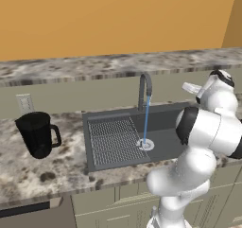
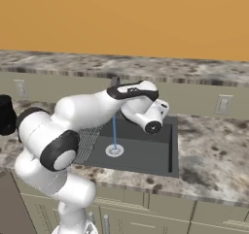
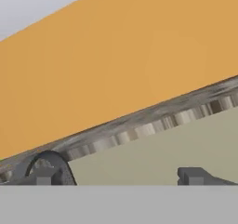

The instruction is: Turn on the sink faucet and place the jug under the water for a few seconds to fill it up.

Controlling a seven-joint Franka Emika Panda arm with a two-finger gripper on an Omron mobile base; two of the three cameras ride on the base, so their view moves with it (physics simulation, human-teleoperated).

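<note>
The dark gooseneck sink faucet (image 1: 145,89) stands at the back of the sink (image 1: 166,141), and a thin blue stream of water (image 1: 146,120) falls from its spout onto the round drain (image 1: 145,144). The black jug (image 1: 37,134) stands upright on the counter left of the sink, handle to the right, well away from the water. My gripper (image 3: 118,176) is open and holds nothing. It hovers right of the faucet (image 3: 50,161), facing the back wall. In the right base view the water (image 2: 114,131) runs behind my arm and the jug (image 2: 5,114) sits at the left edge.
A ribbed drainboard (image 1: 111,139) fills the sink's left half. Speckled stone counter (image 1: 42,172) runs on both sides of the sink (image 2: 146,156), with a raised ledge behind. Wall outlets (image 1: 24,103) (image 2: 223,104) sit on the backsplash. My arm crosses above the basin's right part.
</note>
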